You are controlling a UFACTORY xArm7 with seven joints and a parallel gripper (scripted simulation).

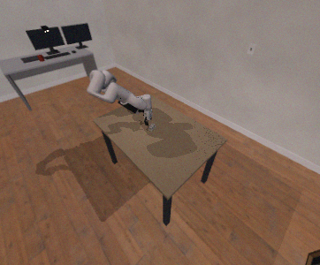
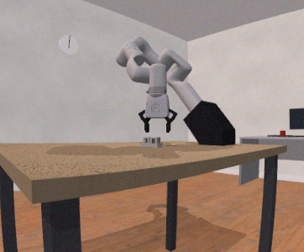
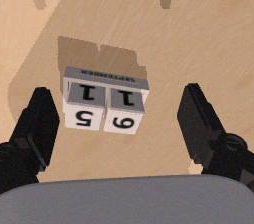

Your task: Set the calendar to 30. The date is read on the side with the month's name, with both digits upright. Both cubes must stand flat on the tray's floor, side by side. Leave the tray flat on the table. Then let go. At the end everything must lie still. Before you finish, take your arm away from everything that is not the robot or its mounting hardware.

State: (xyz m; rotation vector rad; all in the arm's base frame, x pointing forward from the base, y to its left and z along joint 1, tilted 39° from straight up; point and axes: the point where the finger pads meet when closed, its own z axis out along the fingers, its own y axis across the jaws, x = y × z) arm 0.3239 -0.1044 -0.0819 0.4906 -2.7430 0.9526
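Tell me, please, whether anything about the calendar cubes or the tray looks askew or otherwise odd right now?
Nothing stands out. Both cubes stand side by side in the tray, square to it and level, and the tray lies flat on the table. The gripper hangs open above them, touching nothing.
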